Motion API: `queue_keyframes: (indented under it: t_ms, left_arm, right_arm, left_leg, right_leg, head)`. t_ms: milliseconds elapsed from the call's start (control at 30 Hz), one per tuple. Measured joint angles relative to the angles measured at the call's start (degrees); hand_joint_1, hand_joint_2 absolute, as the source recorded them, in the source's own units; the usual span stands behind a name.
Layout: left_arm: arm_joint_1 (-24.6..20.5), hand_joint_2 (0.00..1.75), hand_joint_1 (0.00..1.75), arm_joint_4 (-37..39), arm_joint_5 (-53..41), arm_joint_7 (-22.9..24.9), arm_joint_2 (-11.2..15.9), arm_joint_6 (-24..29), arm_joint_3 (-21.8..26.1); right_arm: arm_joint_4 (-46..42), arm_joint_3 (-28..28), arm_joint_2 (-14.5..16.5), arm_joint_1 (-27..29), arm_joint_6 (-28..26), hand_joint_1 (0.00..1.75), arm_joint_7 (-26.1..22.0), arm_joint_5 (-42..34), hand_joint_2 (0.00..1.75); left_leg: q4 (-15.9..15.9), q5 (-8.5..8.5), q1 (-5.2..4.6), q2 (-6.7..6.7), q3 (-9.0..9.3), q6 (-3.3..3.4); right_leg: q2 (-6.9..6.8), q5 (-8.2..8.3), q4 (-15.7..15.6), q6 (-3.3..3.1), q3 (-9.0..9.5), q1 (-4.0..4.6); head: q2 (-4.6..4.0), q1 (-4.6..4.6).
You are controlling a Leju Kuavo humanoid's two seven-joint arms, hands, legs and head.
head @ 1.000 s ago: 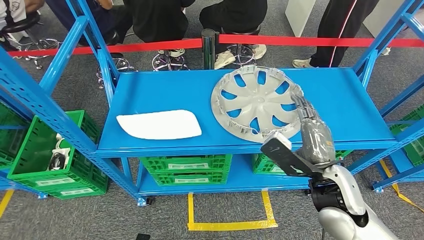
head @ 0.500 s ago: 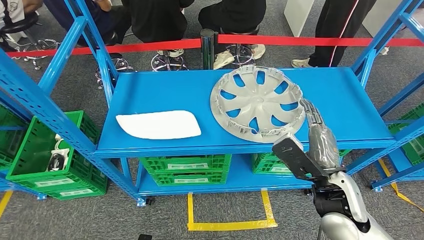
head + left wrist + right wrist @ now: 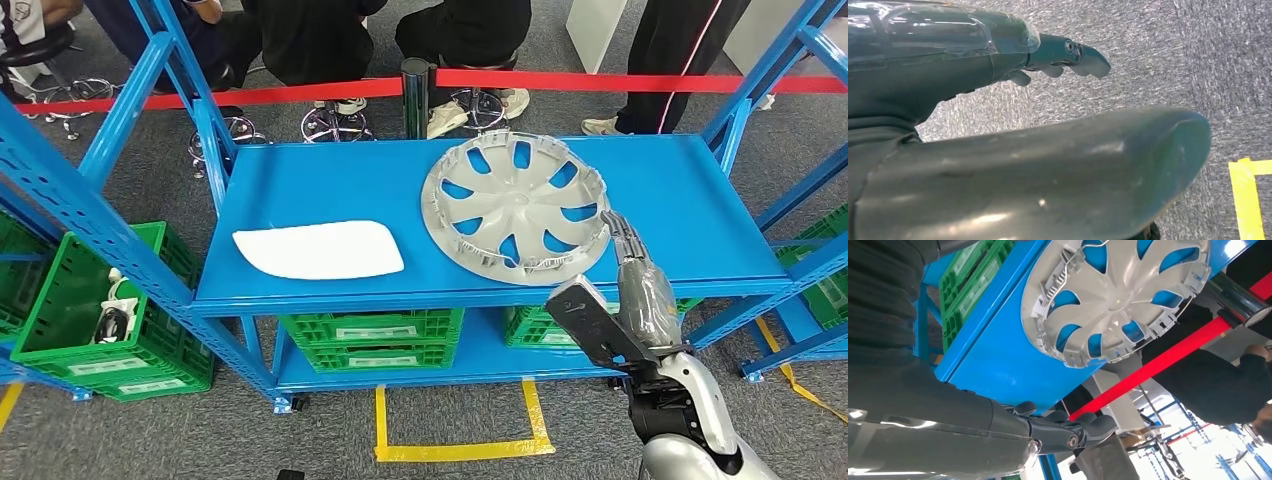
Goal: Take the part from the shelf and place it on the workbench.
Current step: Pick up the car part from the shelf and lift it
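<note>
Round silver plastic wheel cover (image 3: 515, 208) flat on blue metal shelf (image 3: 320, 185), right hand (image 3: 635, 275) just beside its right rim, empty, fingers apart, left hand (image 3: 998, 125) empty, fingers extended over grey carpet (image 3: 1158, 55)

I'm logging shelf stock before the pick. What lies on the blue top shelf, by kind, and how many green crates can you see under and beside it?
Silver wheel cover: 1
White flat panel: 1
Green crates: at least 7, that is 4 under the shelf, 2 at the left, 1 at the right
Total: at least 9
</note>
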Motion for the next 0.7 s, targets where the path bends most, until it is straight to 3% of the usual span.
queue_keyframes:
  t_ms: [133,200,233,300,333,367,400,467,500,567,700]
  left_arm:
    - [-0.05,0.0,0.0,0.06,-0.03,0.27,-0.03,-0.01,-0.14]
    - [-0.08,0.0,0.0,0.11,-0.09,0.32,-0.13,-0.08,-0.16]
    - [-0.08,0.0,0.0,0.13,-0.11,0.34,-0.2,-0.17,-0.16]
    - [-0.05,0.0,0.0,0.18,-0.16,0.41,-0.28,-0.38,-0.16]
    - [-0.01,0.0,0.0,0.21,-0.18,0.47,-0.3,-0.47,-0.16]
    - [0.02,0.0,0.0,0.25,-0.21,0.51,-0.31,-0.52,-0.16]
    - [0.04,0.0,0.0,0.27,-0.25,0.54,-0.32,-0.55,-0.17]
    - [0.03,0.0,0.0,0.28,-0.36,0.61,-0.35,-0.57,-0.25]
    - [-0.06,0.0,0.0,0.28,-0.41,0.65,-0.37,-0.57,-0.36]
    - [-0.23,0.0,0.0,0.28,-0.5,0.76,-0.39,-0.57,-0.65]
    - [-0.23,0.0,0.0,0.29,-0.55,0.8,-0.48,-0.57,-0.99]
  right_arm:
    - [-0.05,-0.06,-0.04,0.22,-0.03,0.0,0.0,0.0,1.75]
    - [-0.24,-0.16,-0.15,0.23,-0.04,0.0,0.0,0.0,1.75]
    - [-0.33,-0.2,-0.22,0.25,-0.05,0.0,0.0,-0.01,1.75]
    - [-0.41,-0.17,-0.26,0.48,-0.05,0.0,0.0,-0.03,1.75]
    - [-0.4,-0.16,-0.24,0.68,-0.05,0.0,0.01,-0.04,1.75]
    - [-0.4,-0.15,-0.21,0.84,-0.05,0.0,0.01,-0.05,1.75]
    - [-0.4,-0.15,-0.19,0.91,-0.05,0.0,0.01,-0.07,1.75]
    - [-0.42,-0.15,-0.16,0.96,-0.05,0.0,0.01,-0.05,1.75]
    - [-0.42,-0.14,-0.16,1.03,-0.05,0.0,0.02,-0.03,1.75]
    - [-0.45,-0.13,-0.18,1.14,-0.07,0.0,0.04,-0.01,1.75]
    - [-0.48,-0.16,-0.22,1.23,-0.11,0.0,0.04,0.0,1.75]
  left_leg:
    - [-0.37,-0.12,0.0,0.06,0.3,0.79]
    - [-1.22,0.0,0.39,0.2,1.1,1.3]
    - [-1.52,-0.03,0.55,0.33,1.54,1.5]
    - [-1.59,-0.47,0.51,0.66,2.12,1.68]
    - [-1.59,-0.78,0.48,0.81,2.46,1.66]
    - [-1.58,-1.15,0.47,0.92,2.89,1.57]
    - [-1.57,-1.55,0.48,0.97,3.46,1.43]
    - [-1.6,-2.48,0.51,0.95,4.65,1.03]
    - [-1.56,-2.88,0.48,0.92,4.98,0.77]
    - [-1.56,-3.32,0.48,0.79,4.92,0.2]
    - [-1.87,-3.49,0.6,0.53,4.88,-0.44]
  right_leg:
    - [0.0,-0.17,-0.44,0.74,0.34,-0.19]
    - [-0.39,-1.21,1.2,1.09,-0.2,-0.11]
    - [-0.64,-2.44,3.82,1.23,-1.47,-0.11]
    - [-0.98,-5.37,11.65,1.52,-5.88,-0.14]
    - [-1.06,-5.95,14.75,1.63,-7.89,-0.18]
    - [-1.13,-5.32,15.95,1.68,-9.06,-0.19]
    - [-1.17,-3.34,14.68,1.66,-9.04,-0.19]
    - [-1.0,1.85,7.89,1.37,-6.77,-0.19]
    - [-0.82,3.48,4.67,1.15,-5.49,-0.12]
    - [-0.69,3.64,1.75,0.5,-4.22,0.13]
    - [-0.96,2.91,1.27,-0.3,-4.07,0.42]
  head:
    - [0.0,-0.17]
    - [0.0,0.04]
    - [0.0,0.27]
    - [0.0,0.57]
    - [0.0,0.6]
    - [0.0,0.58]
    - [0.0,0.61]
    - [0.0,0.64]
    - [-0.01,0.6]
    - [-0.01,0.46]
    - [0.0,0.36]
